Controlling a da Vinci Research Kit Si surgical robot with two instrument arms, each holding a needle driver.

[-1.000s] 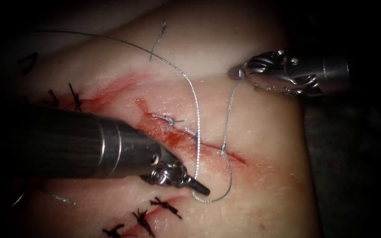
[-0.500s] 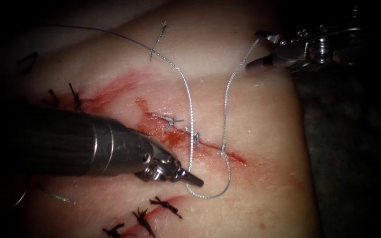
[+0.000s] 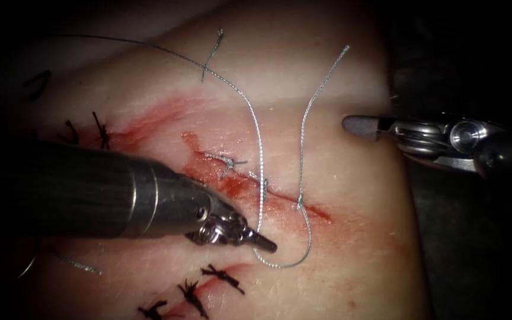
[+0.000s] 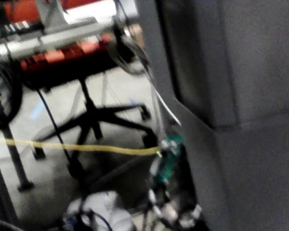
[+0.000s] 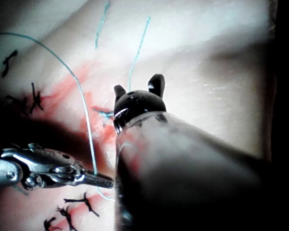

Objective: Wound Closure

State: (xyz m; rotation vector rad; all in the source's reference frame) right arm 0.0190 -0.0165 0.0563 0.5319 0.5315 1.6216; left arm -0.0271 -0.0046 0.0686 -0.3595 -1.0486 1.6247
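Your right tool holds nothing, its jaws parted, beside the thread's upright free end. Your left tool grips the thread in front of the cut.

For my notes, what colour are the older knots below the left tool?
Black knots, clearest in the endoscope view.

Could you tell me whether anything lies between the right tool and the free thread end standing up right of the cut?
Nothing visible does. The right tool sits apart from the free thread end, with bare tissue between them. The left tool holds the other strand.
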